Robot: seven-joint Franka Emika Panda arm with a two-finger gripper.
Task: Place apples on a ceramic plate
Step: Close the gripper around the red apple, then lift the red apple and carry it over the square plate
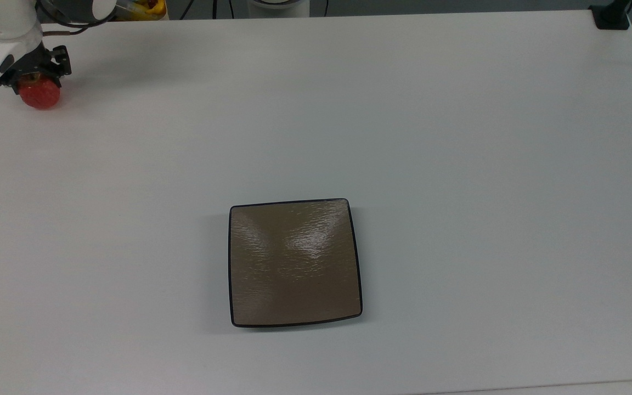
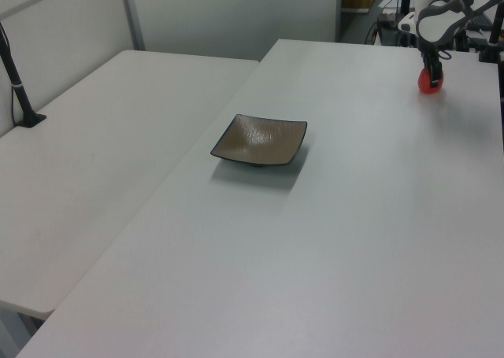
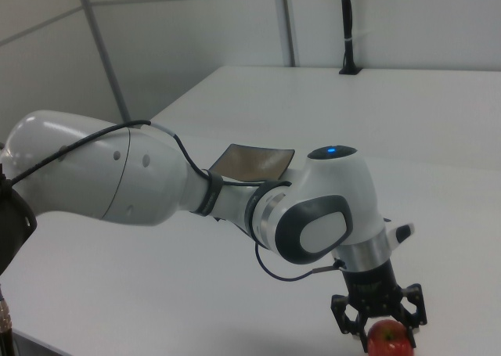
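Note:
A small red apple (image 1: pixel 40 95) rests on the white table (image 1: pixel 404 137) in the top view's far left corner. My gripper (image 1: pixel 32 82) is lowered over it, closed on it, with one finger on each side of the fruit. The right view shows the black fingers (image 3: pixel 347 321) straddling the apple (image 3: pixel 389 339) from above. In the left view the apple (image 2: pixel 430 81) and my gripper (image 2: pixel 431 68) are at the far right. The square brown ceramic plate (image 1: pixel 239 263) lies bare near the table's middle, far from the apple. The plate (image 2: pixel 260 140) also sits mid-table in the left view.
A black post base (image 1: pixel 611 15) stands at the top view's upper right corner. A second white table (image 2: pixel 94 161) adjoins on the left view's left, with a black stand (image 2: pixel 22 106) on it. Yellow clutter (image 1: pixel 143 7) lies beyond the far edge.

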